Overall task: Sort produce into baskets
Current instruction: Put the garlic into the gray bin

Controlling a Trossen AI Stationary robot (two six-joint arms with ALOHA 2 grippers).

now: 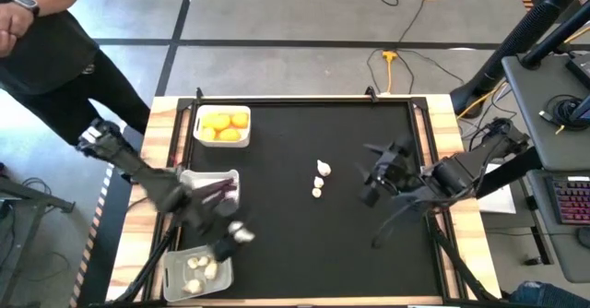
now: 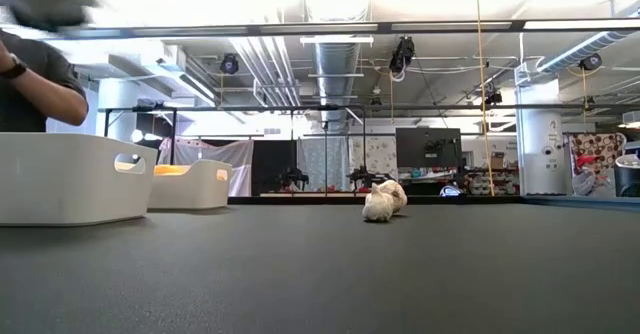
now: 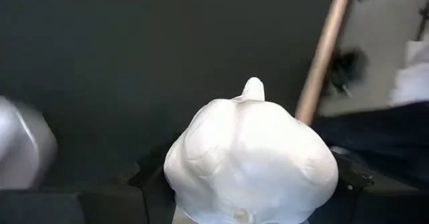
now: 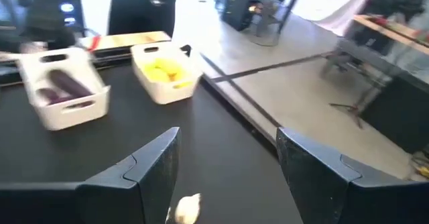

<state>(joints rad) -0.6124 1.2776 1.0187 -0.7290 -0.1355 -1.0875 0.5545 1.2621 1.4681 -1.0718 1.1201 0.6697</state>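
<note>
Left tool [image 1: 238,234] holds a white garlic bulb [image 3: 251,160], pinched between its fingers, and it hangs just off the far right corner of the nearest basket [image 1: 173,273] on the left side of the surface [image 1: 304,243]. That basket lies near and left of the held bulb, so that looks like the direction of the drop. It already holds several garlic bulbs [image 1: 201,267].

Middle basket [image 1: 221,177] carries purple sweet potatoes [image 1: 218,192]; far basket [image 1: 199,131] carries yellow fruits [image 1: 225,125].

3 more loose bulbs [image 1: 320,178] sit mid-surface, lined up near-to-far. The right tool [image 1: 380,174], jaws wide and empty, hovers just right of them, clearly the closer arm.
</note>
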